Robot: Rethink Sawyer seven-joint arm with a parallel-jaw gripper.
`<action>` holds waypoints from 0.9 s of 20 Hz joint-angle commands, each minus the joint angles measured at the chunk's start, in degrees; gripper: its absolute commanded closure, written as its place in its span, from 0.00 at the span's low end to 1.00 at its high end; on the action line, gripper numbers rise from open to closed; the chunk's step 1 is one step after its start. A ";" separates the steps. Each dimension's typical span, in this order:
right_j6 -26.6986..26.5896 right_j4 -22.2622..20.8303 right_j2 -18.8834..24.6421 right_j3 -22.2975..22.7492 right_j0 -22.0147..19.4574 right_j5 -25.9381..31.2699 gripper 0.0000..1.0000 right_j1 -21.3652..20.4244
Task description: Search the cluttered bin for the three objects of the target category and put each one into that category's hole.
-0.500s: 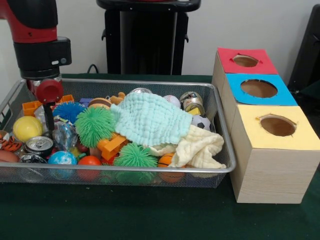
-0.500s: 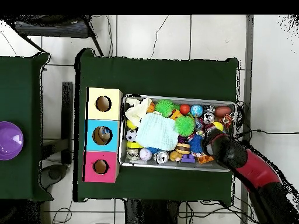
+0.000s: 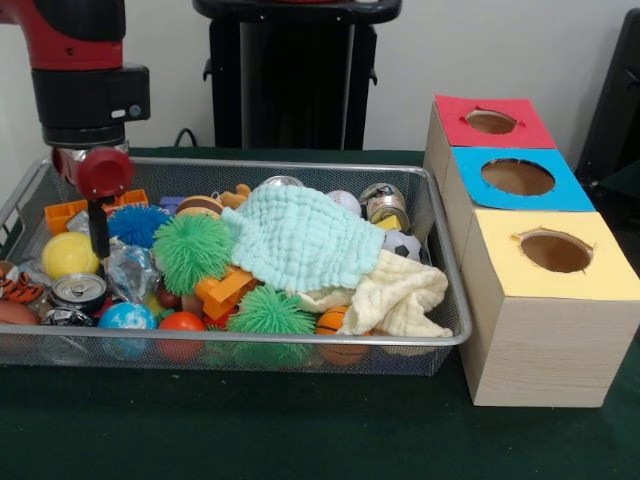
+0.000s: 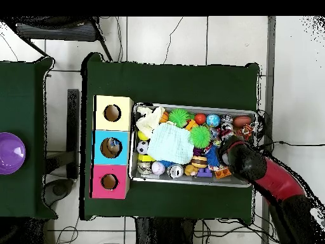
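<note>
Green-covered table [image 3: 300, 430] carries everything. Bin [image 3: 455, 300] (wire mesh tray) sits left of centre in the front view, packed with clutter. Three wooden boxes just beside its right end in a row: yellow-topped box [image 3: 550, 300] nearest the camera, blue-topped box [image 3: 515, 178] behind it, red-topped box [image 3: 490, 122] farthest, each with a round hole on top. Red and black arm [image 3: 80, 70] hangs over the bin's left end; gripper [image 3: 98, 235] dips among the toys, whether clenched or released cannot be told. Mint cloth [image 3: 300, 238] drapes mid-bin, cream cloth [image 3: 400, 295] beside it. Green spiky ball [image 3: 190, 250], yellow ball [image 3: 68, 254], can [image 3: 78, 290] near the gripper.
</note>
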 commanded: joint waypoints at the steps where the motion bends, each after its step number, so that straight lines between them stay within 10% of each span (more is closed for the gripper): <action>1: 5.03 -0.19 0.89 1.67 3.44 -0.75 1.00 -2.58; 6: 3.24 -2.79 -2.36 -1.32 5.72 -2.67 1.00 -2.74; 7: 2.88 -3.09 -2.34 -1.30 5.75 -3.57 0.00 -2.69; 18: 4.43 -1.13 -5.46 -6.01 8.13 -3.83 0.00 -1.50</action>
